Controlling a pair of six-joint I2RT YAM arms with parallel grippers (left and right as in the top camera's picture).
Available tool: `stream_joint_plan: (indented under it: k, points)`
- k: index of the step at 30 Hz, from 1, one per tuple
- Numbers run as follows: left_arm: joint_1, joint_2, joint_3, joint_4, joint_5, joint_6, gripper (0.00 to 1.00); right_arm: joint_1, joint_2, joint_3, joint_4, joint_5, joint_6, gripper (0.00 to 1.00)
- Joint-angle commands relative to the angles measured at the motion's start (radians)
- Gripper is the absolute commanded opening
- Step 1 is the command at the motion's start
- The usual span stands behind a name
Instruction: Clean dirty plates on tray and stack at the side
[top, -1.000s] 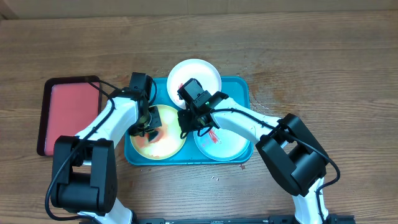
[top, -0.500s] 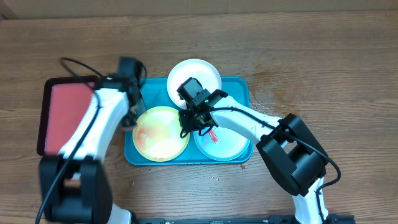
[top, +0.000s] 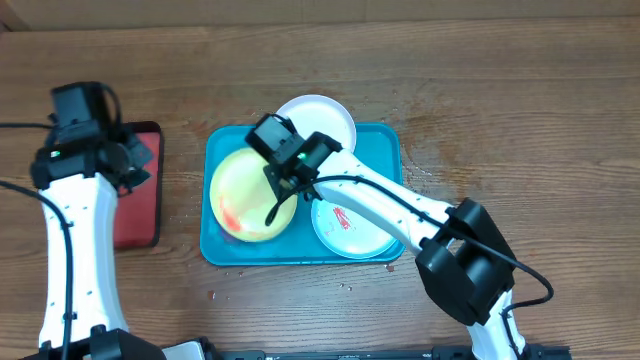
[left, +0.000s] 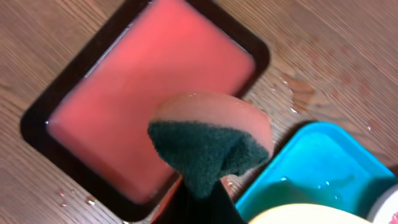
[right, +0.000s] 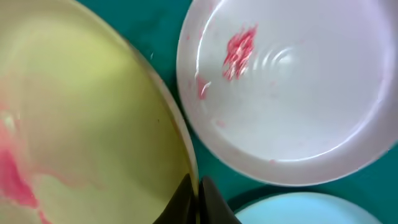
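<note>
The turquoise tray (top: 385, 140) holds three plates. My right gripper (top: 285, 185) is shut on the rim of the yellow-green plate (top: 245, 195), which is tilted up and smeared red; its rim shows between the fingers (right: 194, 193) in the right wrist view. The white plate (top: 325, 115) lies at the tray's back edge with a red smear (right: 239, 46). The mint plate (top: 355, 225) lies at the right with a red smear. My left gripper (top: 125, 160) is over the red tray, shut on a green and orange sponge (left: 208, 140).
A smaller dark-rimmed red tray (top: 135, 225) lies left of the turquoise tray, with pink liquid in it (left: 143, 99). Water drops and red specks lie on the wooden table (top: 480, 90) around the trays.
My left arm has swung left from the yellow-green plate to above the red tray, carrying the sponge. My right gripper has moved left and tilted the yellow-green plate up by its rim.
</note>
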Motion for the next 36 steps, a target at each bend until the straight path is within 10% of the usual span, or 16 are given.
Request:
stream_joint_plan:
  k: [1, 18, 36]
  points:
    - [0.053, 0.050, 0.006, 0.012, 0.043, 0.050, 0.04, 0.029, 0.000, 0.134, -0.030, 0.262, -0.114, 0.04]
    - [0.143, 0.142, 0.006, 0.031, 0.108, 0.068, 0.04, 0.203, 0.000, 0.259, 0.059, 0.881, -0.774, 0.04]
    - [0.143, 0.142, 0.006, 0.028, 0.101, 0.068, 0.04, 0.232, 0.000, 0.259, 0.063, 0.830, -0.720, 0.04]
